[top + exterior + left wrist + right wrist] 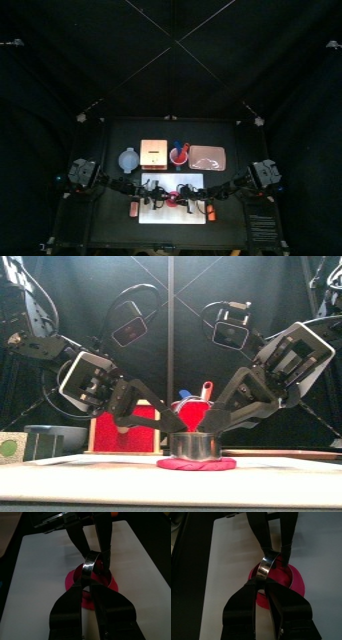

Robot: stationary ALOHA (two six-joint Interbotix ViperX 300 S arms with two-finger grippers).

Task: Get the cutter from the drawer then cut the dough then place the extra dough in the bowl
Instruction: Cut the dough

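Cutter [191, 446], a round band of shiny metal, stands on the dough [197, 464], a flat red disc. The dough lies on the white board [167, 215] at the front middle of the black table [114, 228]. The left tool [88, 576] reaches in from one side, its jaws pinched together on the cutter's handle. The right tool [266, 579] meets it from the opposite side and is likewise clamped on the handle. Behind the board stand a blue-grey bowl [127, 158], a pale wooden box [155, 153] with a red drawer front, a red cup [179, 153] holding a blue knife [185, 396], and a flat pink tray [214, 158].
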